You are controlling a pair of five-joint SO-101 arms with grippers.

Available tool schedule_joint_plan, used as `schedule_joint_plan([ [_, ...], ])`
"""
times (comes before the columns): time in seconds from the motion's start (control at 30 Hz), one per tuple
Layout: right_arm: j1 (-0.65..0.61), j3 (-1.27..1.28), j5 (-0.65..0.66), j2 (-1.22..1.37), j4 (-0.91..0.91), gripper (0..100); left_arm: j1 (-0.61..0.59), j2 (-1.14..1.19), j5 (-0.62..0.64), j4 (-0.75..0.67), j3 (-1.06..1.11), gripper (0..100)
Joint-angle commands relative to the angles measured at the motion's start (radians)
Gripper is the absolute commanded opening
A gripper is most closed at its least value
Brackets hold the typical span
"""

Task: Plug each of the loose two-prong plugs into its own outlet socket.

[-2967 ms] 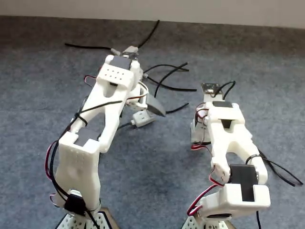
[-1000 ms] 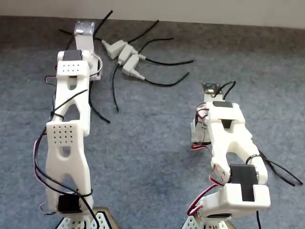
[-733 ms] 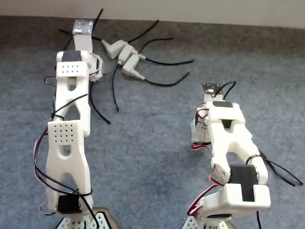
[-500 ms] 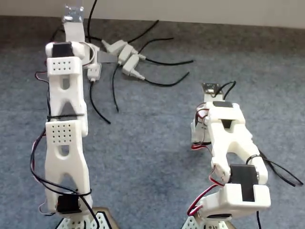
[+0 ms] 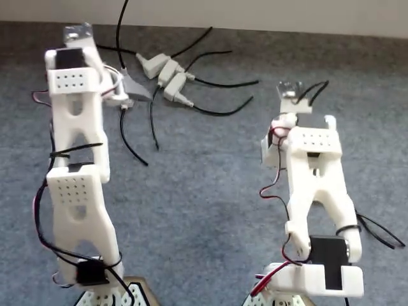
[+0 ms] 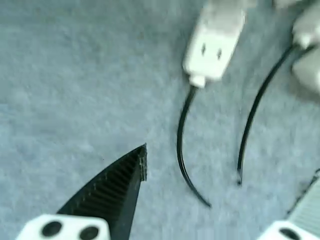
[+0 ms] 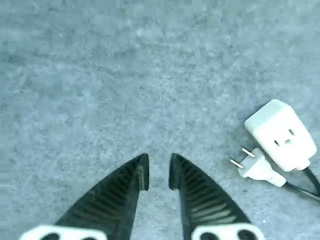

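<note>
— Where are the plugs lying?

— A white two-prong plug [image 7: 256, 168] is lying on its side on the grey carpet [image 7: 100, 75], its two metal prongs sticking out bare. It is resting just beside a boxy white socket block [image 7: 280, 134] with rounded corners, which is showing its slots upward. A thin black cable [image 7: 300, 190] is running off from the plug.

— And elsewhere?

— A second white socket [image 6: 215, 44], oblong and smooth, is showing two slots, and its own black cord [image 6: 179, 145] is curling away over the carpet. In the high view, three more white connectors [image 5: 167, 70] are lying bunched together toward the far side, their cords fanning out.

— What are the grippers doing?

— The right gripper [image 7: 158, 172] is hovering over bare carpet near the plug. Its ribbed black fingers [image 7: 120, 200] are standing nearly together with a slim gap between them, gripping nothing. The left gripper [image 5: 132, 94] is hanging above the second socket with its fingers spread wide, and it is holding nothing either.

— And the arms?

— The left arm [image 5: 73, 140], white printed plastic with perforated panels, is standing stretched far out across the carpet. The right arm [image 5: 315, 178] is sitting folded closer to its base, with red and black wires looping along it.
</note>
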Motion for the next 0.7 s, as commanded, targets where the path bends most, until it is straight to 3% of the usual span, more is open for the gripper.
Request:
schedule_joint_plan([
  [0.0, 0.042, -0.203, 0.1, -0.059, 0.154, 18.7, 0.093, -0.182, 0.008, 0.008, 0.188, 46],
  [0.17, 0.214, -0.328, 0.287, -0.053, 0.209, 23.0, 0.168, -0.297, 0.04, -0.02, 0.386, 46],
  [0.33, 0.375, -0.334, 0.526, 0.067, 0.208, 23.0, 0.236, -0.272, 0.103, -0.239, 0.618, 46],
  [0.57, 0.429, -0.34, 0.709, 0.317, 0.067, 23.3, 0.252, -0.245, 0.095, -0.548, 0.768, 46],
  [0.67, 0.43, -0.337, 0.787, 0.395, 0.005, 23.3, 0.251, -0.249, 0.097, -0.605, 0.797, 46],
])
